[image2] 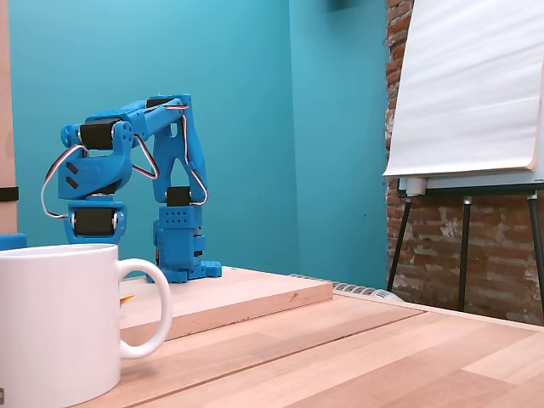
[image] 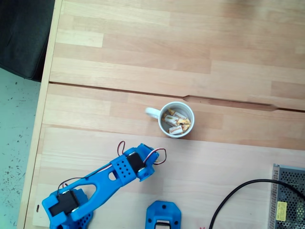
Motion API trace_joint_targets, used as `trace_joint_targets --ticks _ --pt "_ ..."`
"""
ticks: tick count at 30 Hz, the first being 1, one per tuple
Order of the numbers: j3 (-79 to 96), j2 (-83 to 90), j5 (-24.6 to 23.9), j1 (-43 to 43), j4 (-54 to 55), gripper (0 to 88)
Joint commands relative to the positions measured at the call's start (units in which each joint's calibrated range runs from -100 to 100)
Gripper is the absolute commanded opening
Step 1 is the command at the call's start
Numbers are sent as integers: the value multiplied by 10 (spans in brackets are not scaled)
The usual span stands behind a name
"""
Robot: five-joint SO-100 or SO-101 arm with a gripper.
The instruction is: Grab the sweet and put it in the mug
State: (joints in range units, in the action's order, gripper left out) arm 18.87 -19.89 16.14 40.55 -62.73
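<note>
With the blue arm (image: 102, 183) folded back near its base and its jaws' state impossible to tell, little seemed likely to go wrong beyond a careless swing knocking the mug (image: 177, 119), which already held the sweet (image: 175, 129) among several others.

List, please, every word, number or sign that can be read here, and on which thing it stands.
No text can be read.
Yellow label on the metal box: print too small and blurred.
Sweets in the mug: marks on the wrappers, not legible.
Flipchart sheet: blank.
</note>
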Motion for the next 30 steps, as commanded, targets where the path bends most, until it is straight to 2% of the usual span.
trace_joint_targets --ticks 1,30 --pt "-24 6 3 7 4 118" --pt "-34 18 -19 8 -3 117"
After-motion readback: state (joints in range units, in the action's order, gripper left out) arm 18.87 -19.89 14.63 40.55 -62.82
